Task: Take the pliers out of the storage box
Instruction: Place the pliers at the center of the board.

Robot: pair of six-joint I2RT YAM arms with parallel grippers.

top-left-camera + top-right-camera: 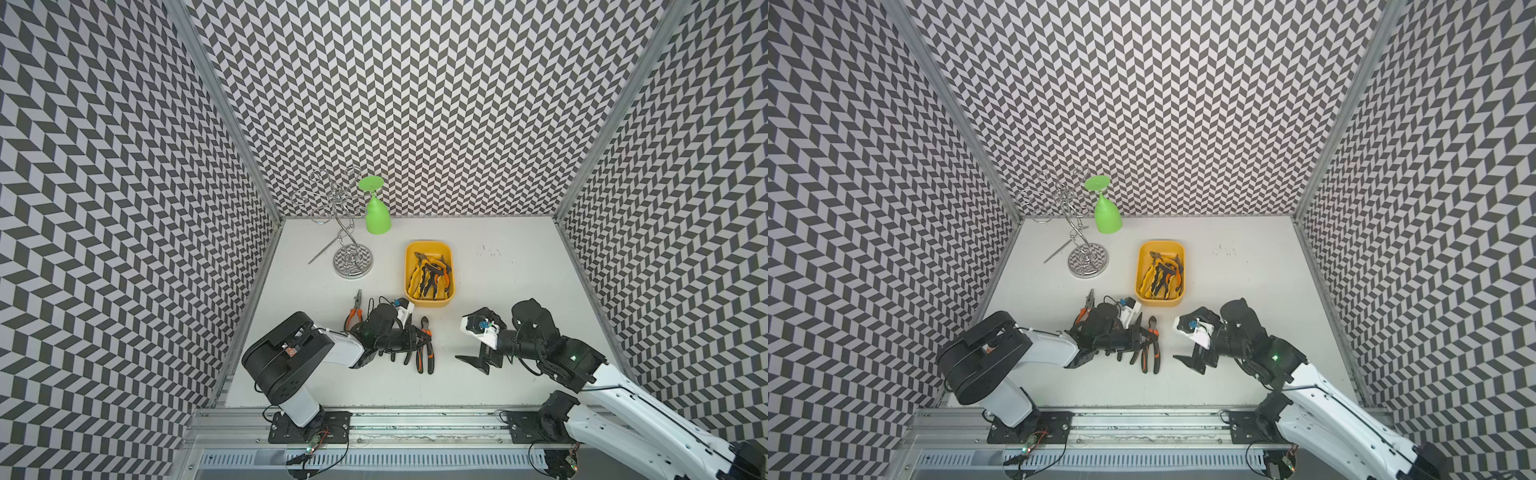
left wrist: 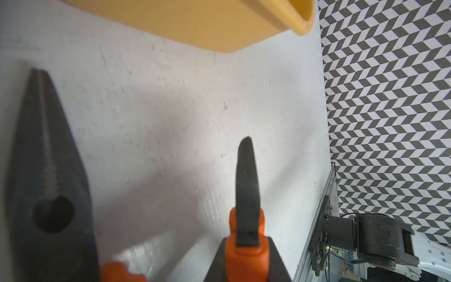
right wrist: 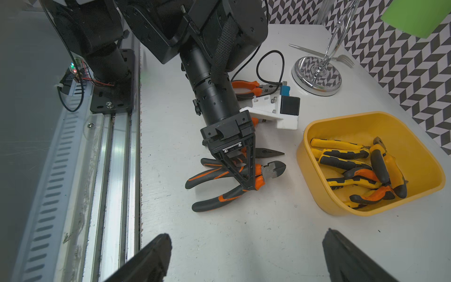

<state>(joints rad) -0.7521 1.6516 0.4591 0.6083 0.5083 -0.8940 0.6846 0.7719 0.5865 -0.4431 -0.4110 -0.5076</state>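
Observation:
The yellow storage box (image 1: 428,246) (image 1: 1160,244) (image 3: 317,193) stands mid-table with several pliers (image 1: 428,277) (image 1: 1160,277) (image 3: 361,168) piled inside, yellow-and-black and orange-and-black. My left gripper (image 1: 417,337) (image 1: 1141,333) (image 3: 247,175) (image 2: 247,263) is shut on the orange neck of cutting pliers (image 1: 426,347) (image 1: 1152,347) (image 3: 274,168) (image 2: 246,180), low at the table just in front of the box. Long-nose pliers (image 3: 271,153) (image 2: 46,171) lie beside them under the gripper. A third pair (image 1: 355,309) (image 1: 1087,305) lies behind the arm. My right gripper (image 1: 473,363) (image 1: 1190,365) (image 3: 246,239) hangs open and empty, front right of the box.
A chrome glass rack (image 1: 352,259) (image 1: 1088,259) stands at the back left with a green glass (image 1: 377,214) (image 1: 1108,216) hanging upside down. A fork (image 3: 317,52) lies by its base. Patterned walls enclose three sides. A metal rail (image 1: 415,419) runs along the front.

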